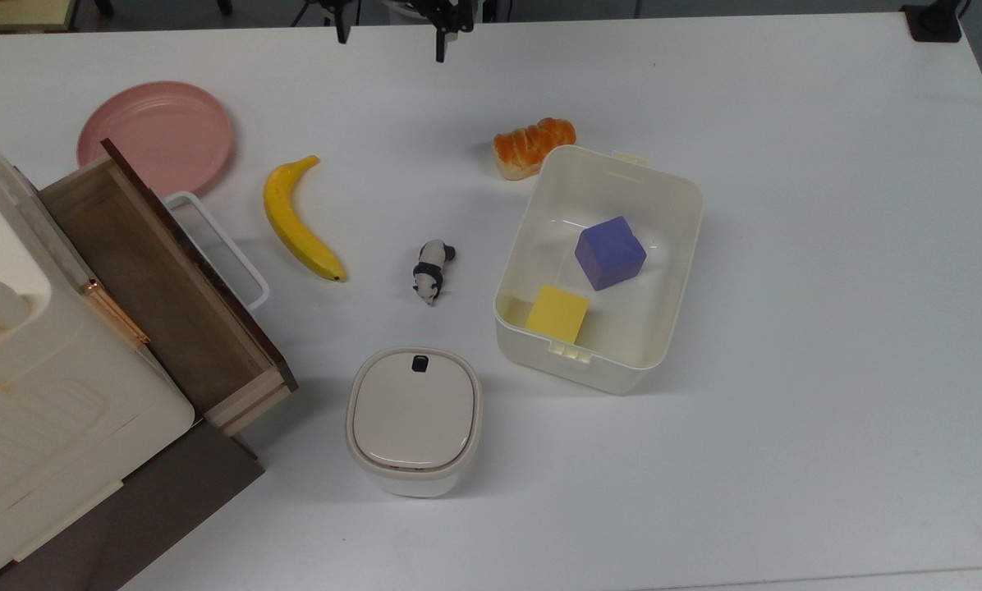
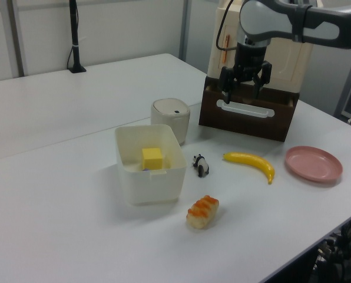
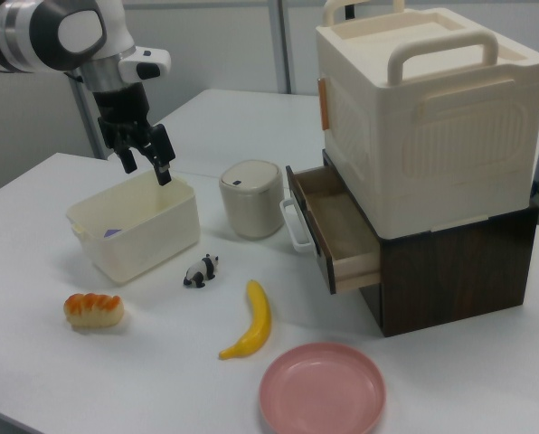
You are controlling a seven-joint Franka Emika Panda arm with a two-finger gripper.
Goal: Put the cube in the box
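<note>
The cube [image 1: 610, 253] sits inside the box [image 1: 678, 271], beside a yellow block [image 1: 557, 313], so the job looks done. The gripper [image 3: 146, 163] hangs up high, jaws wide and empty.

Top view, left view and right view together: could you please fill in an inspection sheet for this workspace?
Surface: white table, dry, unmarked.
Job's things: cube inside the box, beside a yellow block.
Clutter: banana, bread, panda figure, pink plate, lidded container, open drawer.
Grippers: gripper open, empty, raised away from the box.
Cables: nothing seen on the table.
Surroundings: cream case on the drawer unit.
</note>
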